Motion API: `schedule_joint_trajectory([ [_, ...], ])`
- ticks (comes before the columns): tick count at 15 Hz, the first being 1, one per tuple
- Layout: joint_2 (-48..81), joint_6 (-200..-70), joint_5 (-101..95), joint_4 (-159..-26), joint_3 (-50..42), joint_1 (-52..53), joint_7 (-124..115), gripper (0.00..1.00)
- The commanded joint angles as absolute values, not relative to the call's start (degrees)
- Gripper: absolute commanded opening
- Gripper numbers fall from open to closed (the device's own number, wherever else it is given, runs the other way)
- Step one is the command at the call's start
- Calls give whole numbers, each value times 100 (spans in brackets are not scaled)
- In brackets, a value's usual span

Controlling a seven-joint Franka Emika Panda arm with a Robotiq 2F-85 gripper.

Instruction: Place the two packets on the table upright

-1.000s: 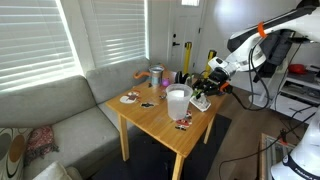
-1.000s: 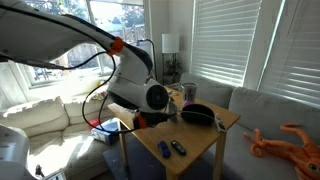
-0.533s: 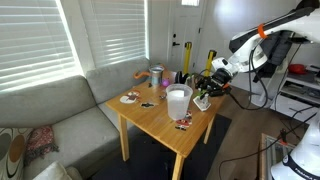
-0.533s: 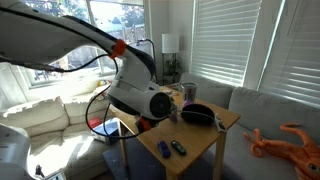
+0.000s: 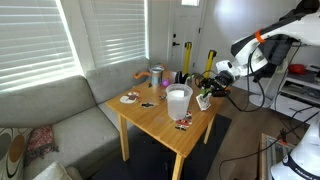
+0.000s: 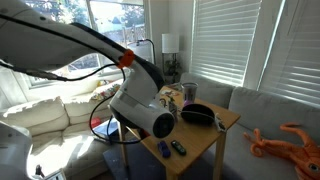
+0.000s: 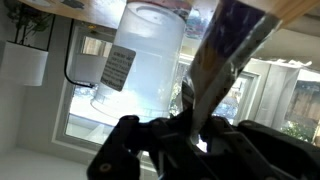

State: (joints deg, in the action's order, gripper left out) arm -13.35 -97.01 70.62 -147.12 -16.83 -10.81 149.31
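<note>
My gripper [image 5: 206, 97] hangs at the table's edge next to the translucent white cup [image 5: 178, 101] and is shut on one packet [image 5: 202, 103]. In the wrist view, which looks upside down, this dark printed packet [image 7: 228, 55] runs up from between the fingers [image 7: 190, 125], with the cup [image 7: 150, 60] just beside it. The second packet [image 5: 182, 122] lies on the light-wood table [image 5: 150, 118] near its front edge, in front of the cup. In an exterior view the arm [image 6: 150, 110] hides the gripper and the held packet.
A metal can [image 5: 156, 75] and small items [image 5: 130, 97] stand toward the table's far side. A black bowl [image 6: 197, 115] and two small dark items [image 6: 170, 149] are on the table [image 6: 205, 140]. The grey sofa [image 5: 60, 110] adjoins it.
The arm has shifted slightly sideways, away from the cup, still holding the packet. In an exterior view its body has swung lower in front of the table.
</note>
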Motion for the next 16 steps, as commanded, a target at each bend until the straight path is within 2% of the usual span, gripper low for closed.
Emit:
schedule_joint_trajectory([
  [1,-1256,-9612,7124,-14701,-1559,-1245,14993,4],
  [5,-1176,-9568,7184,-14701,-1562,-1254,15066,4],
  [6,-1138,-9600,7210,-14700,-1554,-1247,15082,1],
  [16,-929,-9578,7727,-14793,-1455,-1197,15323,1],
])
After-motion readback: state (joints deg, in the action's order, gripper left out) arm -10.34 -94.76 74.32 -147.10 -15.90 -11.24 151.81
